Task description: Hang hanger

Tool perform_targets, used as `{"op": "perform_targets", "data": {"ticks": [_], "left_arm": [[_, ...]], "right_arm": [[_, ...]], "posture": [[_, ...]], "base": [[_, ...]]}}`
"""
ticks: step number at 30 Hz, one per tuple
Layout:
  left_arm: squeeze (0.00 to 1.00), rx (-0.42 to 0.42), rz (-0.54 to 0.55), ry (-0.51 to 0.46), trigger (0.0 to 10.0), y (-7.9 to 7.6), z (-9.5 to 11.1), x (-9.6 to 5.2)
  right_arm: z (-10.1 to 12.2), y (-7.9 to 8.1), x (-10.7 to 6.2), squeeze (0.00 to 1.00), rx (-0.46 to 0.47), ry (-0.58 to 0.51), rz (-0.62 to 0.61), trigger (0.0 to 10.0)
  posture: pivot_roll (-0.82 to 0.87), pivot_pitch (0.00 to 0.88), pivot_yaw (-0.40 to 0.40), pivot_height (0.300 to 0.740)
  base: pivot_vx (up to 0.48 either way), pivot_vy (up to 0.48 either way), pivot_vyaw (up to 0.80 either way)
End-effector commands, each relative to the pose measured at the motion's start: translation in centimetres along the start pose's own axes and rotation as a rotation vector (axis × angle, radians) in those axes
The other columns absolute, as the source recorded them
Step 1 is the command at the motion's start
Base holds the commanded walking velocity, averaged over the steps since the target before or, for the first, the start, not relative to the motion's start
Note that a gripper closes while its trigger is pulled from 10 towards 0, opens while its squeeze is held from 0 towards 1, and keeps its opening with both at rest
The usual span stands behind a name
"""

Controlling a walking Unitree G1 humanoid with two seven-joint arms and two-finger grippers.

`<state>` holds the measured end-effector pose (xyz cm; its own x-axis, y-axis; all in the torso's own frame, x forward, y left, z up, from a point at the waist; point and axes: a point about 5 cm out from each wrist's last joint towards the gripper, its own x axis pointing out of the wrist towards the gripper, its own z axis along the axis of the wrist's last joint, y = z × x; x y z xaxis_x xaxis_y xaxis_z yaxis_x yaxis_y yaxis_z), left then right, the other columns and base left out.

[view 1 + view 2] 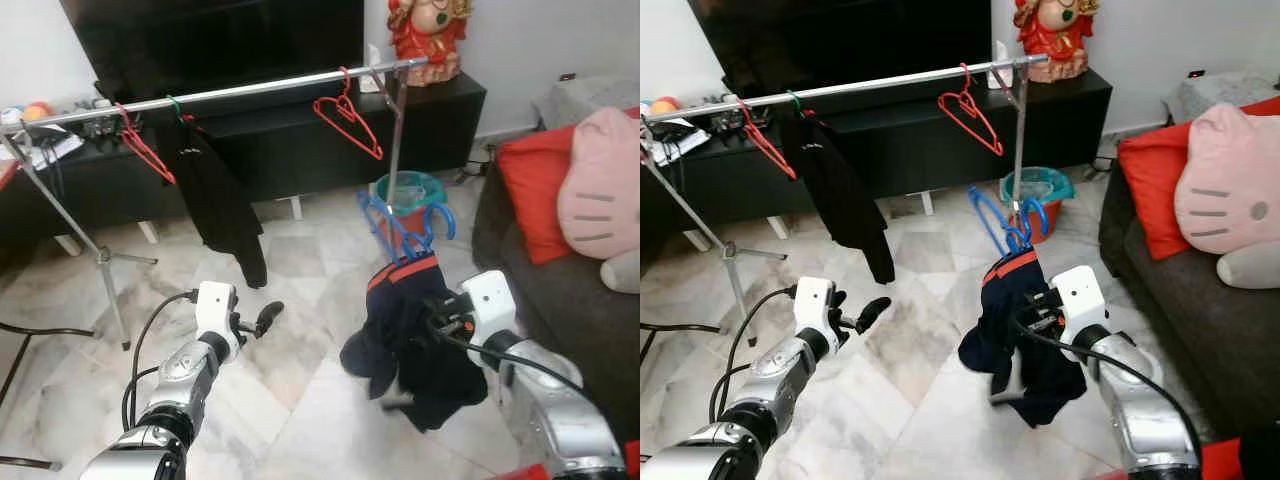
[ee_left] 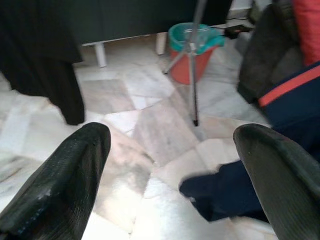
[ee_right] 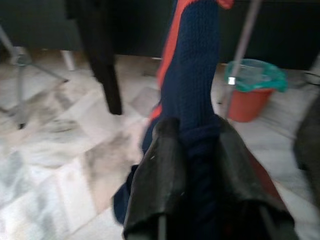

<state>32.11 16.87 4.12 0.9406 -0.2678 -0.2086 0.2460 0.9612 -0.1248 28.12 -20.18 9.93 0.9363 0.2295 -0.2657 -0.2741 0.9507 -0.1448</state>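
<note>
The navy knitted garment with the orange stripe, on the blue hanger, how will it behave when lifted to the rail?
The navy knitted garment is likely floppy: it sags in folds from the blue plastic hanger. It will probably swing, pinched only by the right gripper.

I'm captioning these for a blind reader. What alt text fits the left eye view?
The right gripper holds up a navy garment on a blue hanger, below a metal rail. The rail carries two red hangers and a black garment. The left gripper is open over the marble floor.

Bare rail (image 1: 265, 88) lies at 12 o'clock between black garment (image 1: 215, 200) and red hanger (image 1: 350, 118); sofa (image 1: 560, 290) blocks 3 o'clock.
</note>
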Motion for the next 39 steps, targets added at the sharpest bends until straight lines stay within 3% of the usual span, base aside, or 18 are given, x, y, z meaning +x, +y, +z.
{"op": "perform_targets", "data": {"ticks": [1, 3, 10, 25, 39], "left_arm": [[0.00, 0.018, 0.056, -0.023, 10.0, 0.6, 0.1, -0.3], [0.00, 0.037, 0.096, -0.043, 10.0, 0.7, 0.2, -0.5], [0.00, 0.087, 0.135, -0.105, 10.0, 0.7, 0.3, -1.6], [0.00, 0.092, 0.105, -0.117, 10.0, -1.2, 0.7, -1.2], [0.00, 0.092, 0.095, -0.111, 10.0, -1.8, 0.6, -1.1]], "right_arm": [[1.0, -0.3, -0.3, 0.00, -0.019, -0.075, -0.079, 10.0], [0.1, -0.1, -0.5, 0.00, 0.086, -0.088, -0.112, 10.0], [-2.6, 0.4, -0.7, 0.00, 0.178, -0.025, -0.245, 10.0], [-2.0, 0.3, -0.1, 0.00, 0.184, -0.071, -0.291, 10.0], [-1.0, 0.5, 0.7, 0.00, 0.168, -0.099, -0.295, 10.0]], "posture": [[-0.31, 0.000, 0.085, 0.740], [-0.29, 0.000, 0.072, 0.740], [-0.27, 0.000, 0.060, 0.740], [-0.28, 0.000, 0.070, 0.740], [-0.28, 0.000, 0.072, 0.740]], "base": [[0.000, 0.000, 0.00], [0.000, 0.000, 0.00], [0.000, 0.000, 0.00], [0.000, 0.016, 0.00], [0.000, 0.301, 0.00]]}}
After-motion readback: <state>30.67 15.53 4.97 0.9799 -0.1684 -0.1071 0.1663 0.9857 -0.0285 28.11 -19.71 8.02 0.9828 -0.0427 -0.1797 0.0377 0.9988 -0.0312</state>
